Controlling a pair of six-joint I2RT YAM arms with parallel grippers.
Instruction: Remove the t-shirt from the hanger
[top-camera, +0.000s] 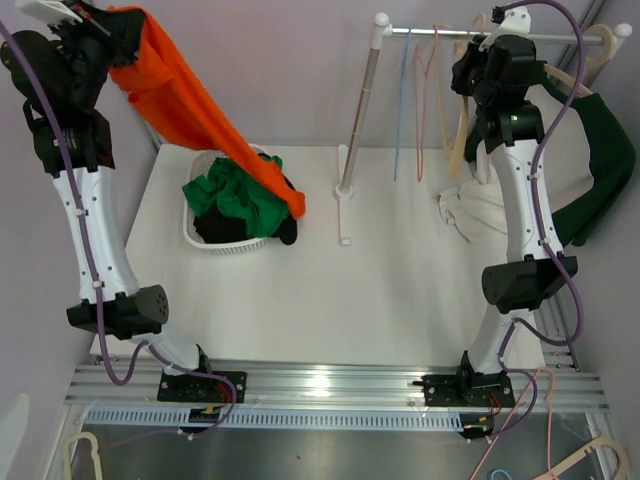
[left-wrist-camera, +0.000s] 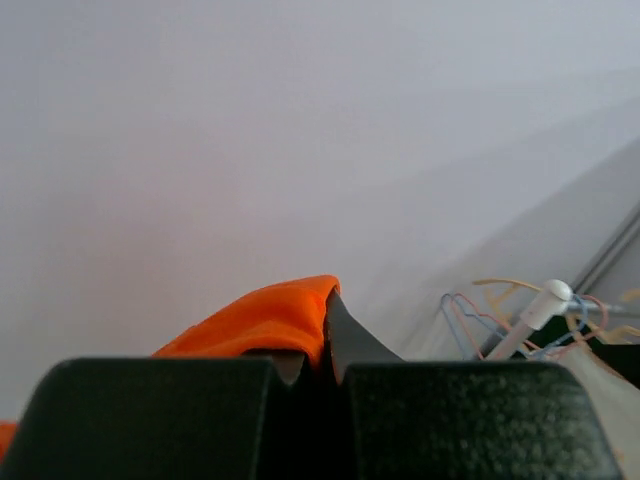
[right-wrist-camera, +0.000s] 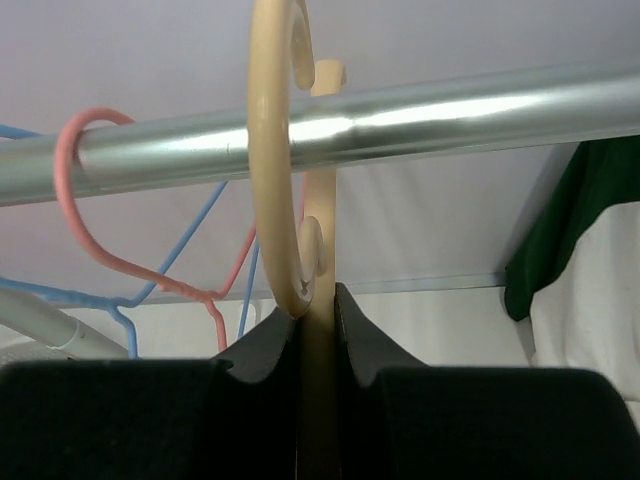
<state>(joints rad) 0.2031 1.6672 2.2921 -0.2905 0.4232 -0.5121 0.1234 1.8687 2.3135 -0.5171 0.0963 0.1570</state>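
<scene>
My left gripper (top-camera: 100, 22) is raised at the far left and is shut on an orange t-shirt (top-camera: 190, 105). The shirt hangs from it down to the white basket (top-camera: 192, 228). In the left wrist view the orange cloth (left-wrist-camera: 265, 320) is pinched between the jaws of that gripper (left-wrist-camera: 322, 355). My right gripper (top-camera: 480, 50) is up at the metal rail (top-camera: 500, 35) and is shut on a cream hanger (right-wrist-camera: 318, 340), whose hook (right-wrist-camera: 272, 160) loops over the rail (right-wrist-camera: 400, 120). A dark green t-shirt (top-camera: 600, 170) hangs at the right.
The basket holds green and black clothes (top-camera: 235, 195). Blue and pink empty hangers (top-camera: 412, 100) hang on the rail, which stands on a white post (top-camera: 358, 110). The post's white foot stands on the table. More hangers lie below the front edge.
</scene>
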